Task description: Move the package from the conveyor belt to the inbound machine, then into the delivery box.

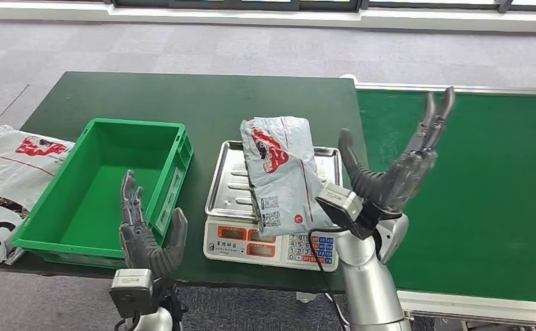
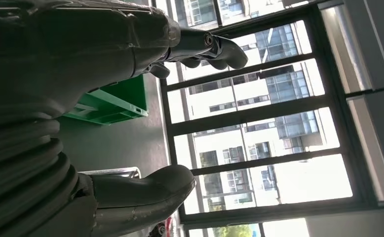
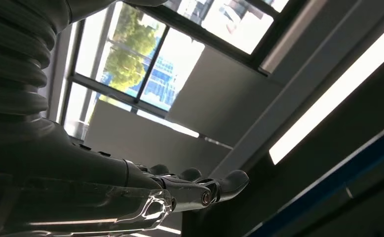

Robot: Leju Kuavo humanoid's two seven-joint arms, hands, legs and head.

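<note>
Grey package lying on the weighing scale between green crate at left and conveyor belt at right, right hand beside it spread and empty, left hand likewise open near crate.

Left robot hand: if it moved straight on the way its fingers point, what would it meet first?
Probably nothing nearby; the left robot hand points up over the green crate's near rim, though its height above that rim is unclear.

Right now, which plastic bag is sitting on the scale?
The grey plastic mailer bag with red print lies on the steel scale tray; the white plastic bag lies beside the green crate.
</note>
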